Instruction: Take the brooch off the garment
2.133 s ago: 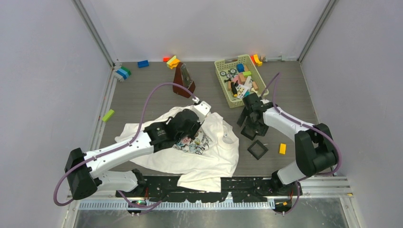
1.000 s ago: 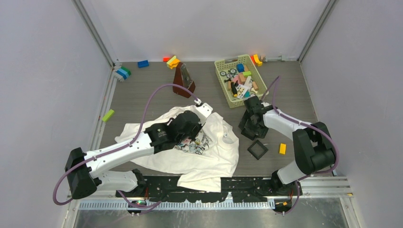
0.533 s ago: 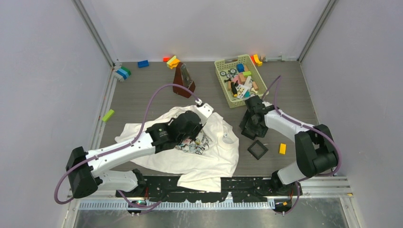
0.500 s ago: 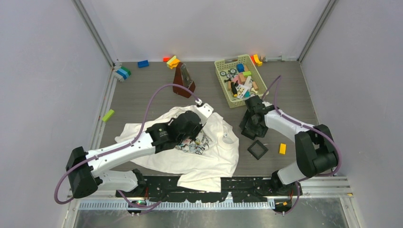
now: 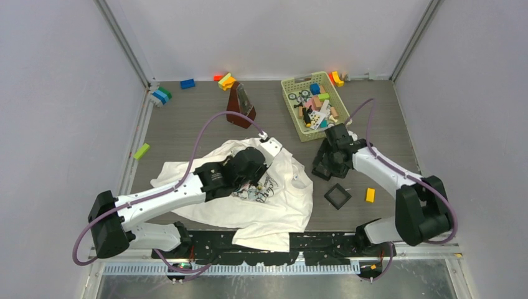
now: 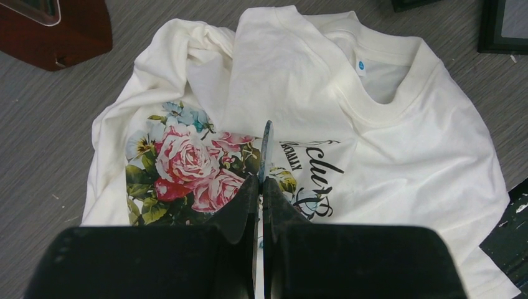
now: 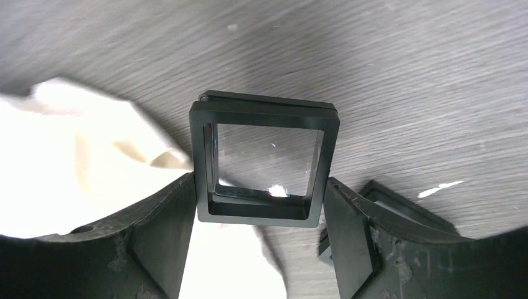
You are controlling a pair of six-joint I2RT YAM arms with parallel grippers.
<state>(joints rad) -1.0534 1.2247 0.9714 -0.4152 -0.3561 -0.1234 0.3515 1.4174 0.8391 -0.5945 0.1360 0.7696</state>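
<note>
the left gripper (image 6: 260,184) hangs over the printed front of the garment (image 6: 398,143), its jaws pressed together on a thin grey sliver that stands edge-on past the tips. i take that sliver for the brooch (image 6: 266,146), seen from its side, above the spot where the roses meet the black lettering. whether its pin is free of the cloth i cannot tell.

to the right, near the shirt's right edge, the right gripper (image 7: 261,193) clamps a black square tray (image 7: 264,106) by two opposite sides, with the clear window turned to the wrist camera. a pale speck shows low in that window, too small to name. a second black tray (image 5: 337,196) lies on the table nearer the arm bases, with a small yellow block (image 5: 370,195) just to its right.

the pinch on the brooch looks like the weak spot. it is a narrow edge-on hold, so a quick swing or a bump could twist the piece out, and it would likely drop into the folds of the shirt, where it would be hard to find. if the pin is caught, pulling away would drag the cloth up or snag it. the held tray could also tilt or slip in its side grip as the arms draw near each other.
</note>
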